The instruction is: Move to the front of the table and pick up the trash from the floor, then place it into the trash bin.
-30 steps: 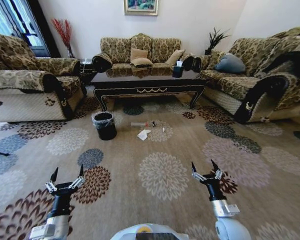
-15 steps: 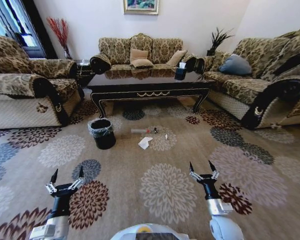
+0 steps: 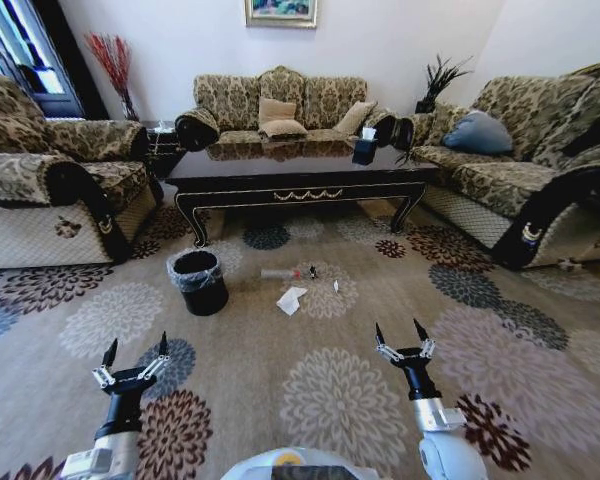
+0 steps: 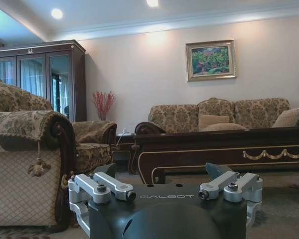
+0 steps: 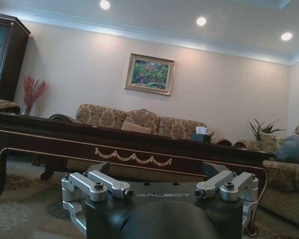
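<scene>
The long, low counter point(image 3: 300, 178) of dark glossy wood, with curved legs and gold scroll trim, stands on a flower-patterned carpet point(image 3: 500, 330). Before its left end sits a small round black trash bin point(image 3: 198, 281) with a crinkled plastic liner. Just beside the bin, on the carpet, lie a slim grey tube point(image 3: 278, 273), a crumpled white paper point(image 3: 291, 299) and tiny scraps point(image 3: 335, 286). The left claw point(image 3: 134, 357) and right claw point(image 3: 400, 339) hover low, prongs spread, holding nothing.
</scene>
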